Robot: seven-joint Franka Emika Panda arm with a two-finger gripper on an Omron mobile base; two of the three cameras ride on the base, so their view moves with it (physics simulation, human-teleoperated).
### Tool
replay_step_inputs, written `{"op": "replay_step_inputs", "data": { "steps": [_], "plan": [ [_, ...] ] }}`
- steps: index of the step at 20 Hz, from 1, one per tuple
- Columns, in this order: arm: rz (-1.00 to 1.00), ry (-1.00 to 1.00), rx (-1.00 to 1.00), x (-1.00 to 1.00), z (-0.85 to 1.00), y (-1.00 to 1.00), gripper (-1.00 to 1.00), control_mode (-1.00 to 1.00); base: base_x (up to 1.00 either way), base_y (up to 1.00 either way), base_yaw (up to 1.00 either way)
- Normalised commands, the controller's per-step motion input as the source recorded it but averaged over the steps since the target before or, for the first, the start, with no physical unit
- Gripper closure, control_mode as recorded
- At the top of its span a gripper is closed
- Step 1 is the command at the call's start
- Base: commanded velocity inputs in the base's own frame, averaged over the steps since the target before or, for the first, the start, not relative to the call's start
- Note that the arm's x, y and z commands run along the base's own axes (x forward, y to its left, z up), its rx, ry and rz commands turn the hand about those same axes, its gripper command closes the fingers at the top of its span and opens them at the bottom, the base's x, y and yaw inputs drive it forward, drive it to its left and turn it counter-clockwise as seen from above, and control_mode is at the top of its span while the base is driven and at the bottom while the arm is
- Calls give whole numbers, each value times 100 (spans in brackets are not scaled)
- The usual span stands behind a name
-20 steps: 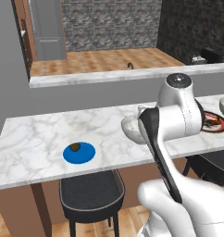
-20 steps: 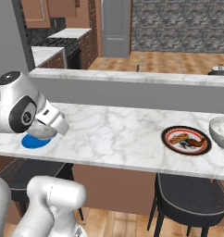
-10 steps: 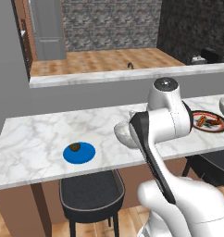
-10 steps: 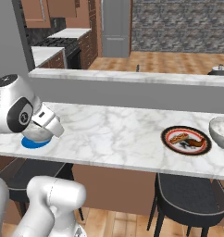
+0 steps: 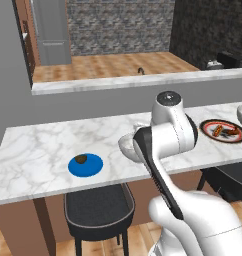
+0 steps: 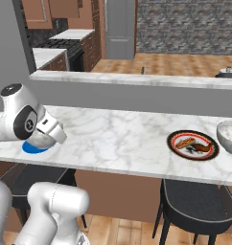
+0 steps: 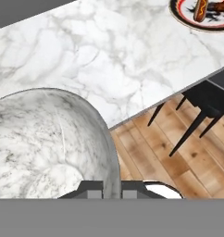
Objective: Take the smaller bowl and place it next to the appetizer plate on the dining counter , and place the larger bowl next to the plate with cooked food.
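The smaller bowl [image 7: 44,143] of grey-white marble look hangs over the front edge of the dining counter [image 7: 109,55], its rim pinched between the fingers of my shut gripper [image 7: 112,189]. From the left base view this bowl [image 5: 126,146] hovers just right of the blue appetizer plate [image 5: 86,165] with its dark morsel. In the right base view the bowl [image 6: 41,139] partly covers that plate [image 6: 30,149]. The dark-rimmed plate with cooked food [image 6: 192,144] lies far right, with the larger bowl [image 6: 229,136] beside it.
Dark stools [image 5: 98,205] [image 6: 199,206] stand under the counter's front edge. A raised grey ledge [image 6: 137,79] runs along the back of the counter. Bare marble [image 6: 122,136] stretches between the two plates.
My arm has swung left along the counter, carrying the smaller bowl closer to the blue plate. The plates and the larger bowl have stayed where they were.
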Motion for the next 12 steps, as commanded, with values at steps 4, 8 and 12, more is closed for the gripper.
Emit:
{"op": "replay_step_inputs", "data": {
  "steps": [4,8,12],
  "plan": [
    [0,0,0,32,-22,0,100,-100,0,0,0],
    [0,0,0,28,-17,0,100,-100,0,0,0],
    [0,0,0,23,-19,0,100,-100,0,0,0]
  ]
}}
